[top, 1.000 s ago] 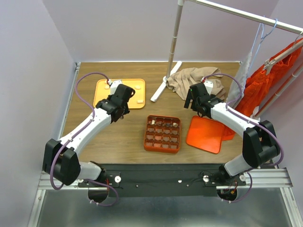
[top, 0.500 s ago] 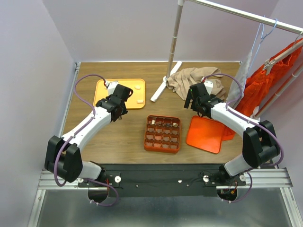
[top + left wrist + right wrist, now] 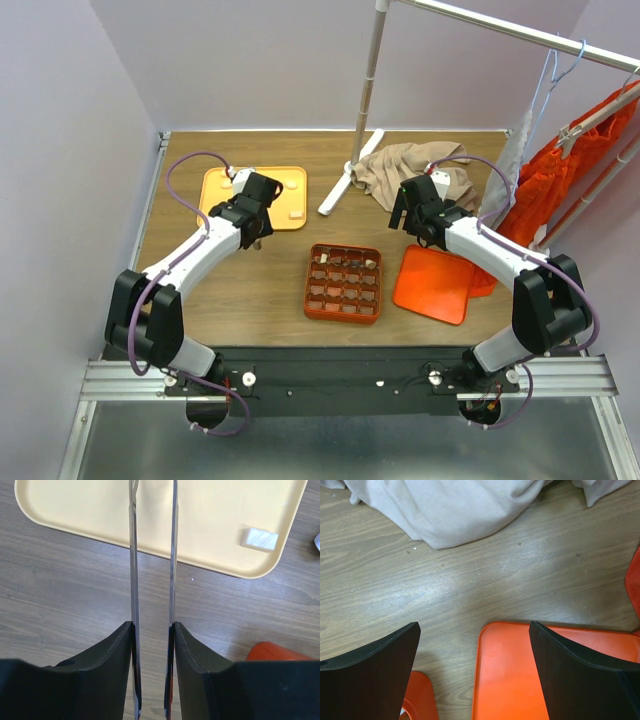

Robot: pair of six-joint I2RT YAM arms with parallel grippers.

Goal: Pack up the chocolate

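**Packing partly done, white pieces left on the yellow tray**

The box (image 3: 309, 290) sits at mid-table, and a few of its cells already hold chocolate (image 3: 296, 212). Most of what shows there is brown, with a pale piece or two in the far row. The top view is too small to count filled against empty cells, though most look bare. At least two white pieces lie loose on the yellow tray (image 3: 215, 190) at the far left, well apart from the box. By my reading they are yet to be moved, so the job is unfinished.

The left gripper (image 3: 153, 487) hangs over the near edge of that tray. Its thin blades are a narrow gap apart, and one white piece lies off to its right. Nothing shows between the blades, but their tips run out of the wrist view, so I cannot tell whether they pinch a piece.

The right gripper (image 3: 473, 625) hovers with jaws wide apart and empty. It is over bare wood between the cloth (image 3: 400, 170) and the orange tray (image 3: 432, 285), which lies just right of the box.

No brand, label or writing can be read in any view.
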